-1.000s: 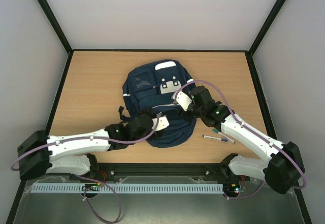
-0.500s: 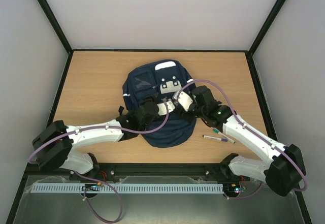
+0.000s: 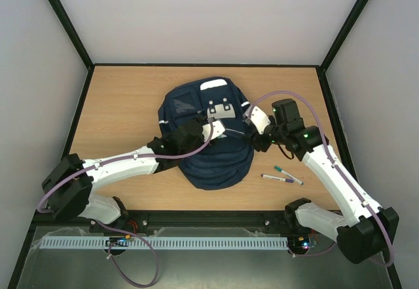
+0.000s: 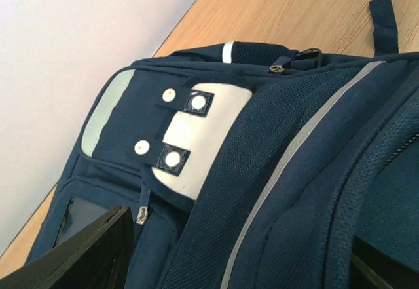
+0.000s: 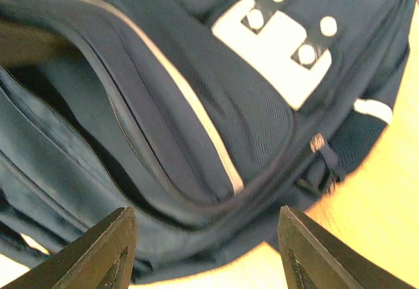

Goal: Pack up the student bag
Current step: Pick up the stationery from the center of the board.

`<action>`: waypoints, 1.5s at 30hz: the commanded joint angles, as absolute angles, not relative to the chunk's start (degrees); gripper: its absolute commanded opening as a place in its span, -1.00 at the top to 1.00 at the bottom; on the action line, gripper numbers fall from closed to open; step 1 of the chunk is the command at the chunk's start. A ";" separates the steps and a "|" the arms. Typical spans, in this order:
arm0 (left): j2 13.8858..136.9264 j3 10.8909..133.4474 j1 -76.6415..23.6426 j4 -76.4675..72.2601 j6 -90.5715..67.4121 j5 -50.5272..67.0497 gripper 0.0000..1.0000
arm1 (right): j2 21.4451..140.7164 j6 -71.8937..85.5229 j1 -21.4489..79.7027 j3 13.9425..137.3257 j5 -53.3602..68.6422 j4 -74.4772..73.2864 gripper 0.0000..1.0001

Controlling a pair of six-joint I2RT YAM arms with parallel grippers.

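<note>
Top external: pale walls, black frame posts enclose wooden desk [image 3: 118, 105]. Navy student bag [image 3: 213, 164] lies flat mid-desk, grey-white snap patch [image 3: 220, 111] toward far edge. Left gripper [image 4: 242, 236] spread over bag's middle; right gripper [image 5: 203, 213] spread above bag's right side. Two markers [image 3: 283, 176] near desk's front edge, right of bag.

The wooden table [image 3: 118, 105] bears the student bag [image 3: 216, 164] and two markers [image 3: 278, 178].

Beneath our left gripper [image 3: 221, 129], the student bag [image 3: 216, 168] is matt navy cloth, coarse mesh in places, with smooth pale patches; around it we see the smooth wood-grain table [image 3: 124, 105].
</note>
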State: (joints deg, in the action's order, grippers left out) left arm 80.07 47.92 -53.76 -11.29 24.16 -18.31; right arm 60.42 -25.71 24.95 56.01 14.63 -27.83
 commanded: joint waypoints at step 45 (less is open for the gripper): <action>83.76 57.08 -53.62 -1.24 15.82 -17.32 -0.46 | 71.72 -46.81 0.97 38.56 -7.02 -43.70 0.23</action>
State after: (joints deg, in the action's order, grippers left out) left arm 83.42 54.63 -53.69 -0.38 16.64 -16.91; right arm 70.94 -46.30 1.13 40.95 -5.32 -44.01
